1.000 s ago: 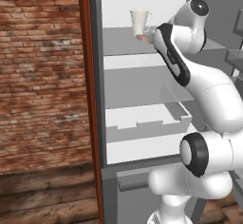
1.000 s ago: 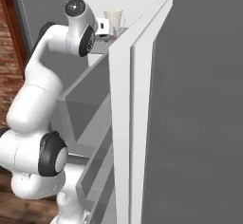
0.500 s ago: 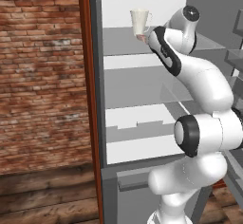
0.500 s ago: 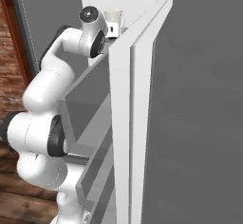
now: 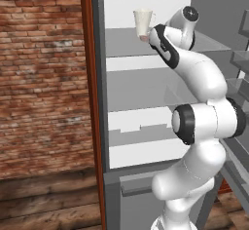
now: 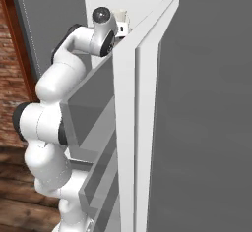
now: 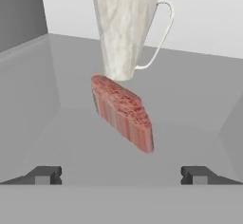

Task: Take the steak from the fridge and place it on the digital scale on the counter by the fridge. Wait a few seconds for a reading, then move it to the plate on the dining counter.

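Observation:
The steak (image 7: pixel 123 111), a pinkish-red slab, lies on the top shelf (image 7: pixel 190 123) of the open fridge (image 5: pixel 146 0), just ahead of my gripper (image 7: pixel 121 175). Both dark fingertips (image 7: pixel 45 175) stand wide apart, the gripper open and empty, short of the meat. Right behind the steak stands a tall white marbled jug (image 7: pixel 126 26), touching or nearly touching it. From the left base view the jug (image 5: pixel 142 22) shows on the top shelf with a bit of steak (image 5: pixel 144 38) at its foot, beside my hand. The scale, plate and counters are out of view.
Lower pale grey shelves (image 5: pixel 141 90) sit below my arm. A brick wall (image 5: pixel 44 78) and a red-brown wood post (image 5: pixel 87 78) flank the fridge's left. Door racks (image 5: pixel 240 58) hang at right. The open fridge door's edge (image 6: pixel 147 128) blocks much of the right base view.
My arm has stretched deeper into the fridge along the top shelf, the wrist moving toward the jug and steak. The gripper stayed open.

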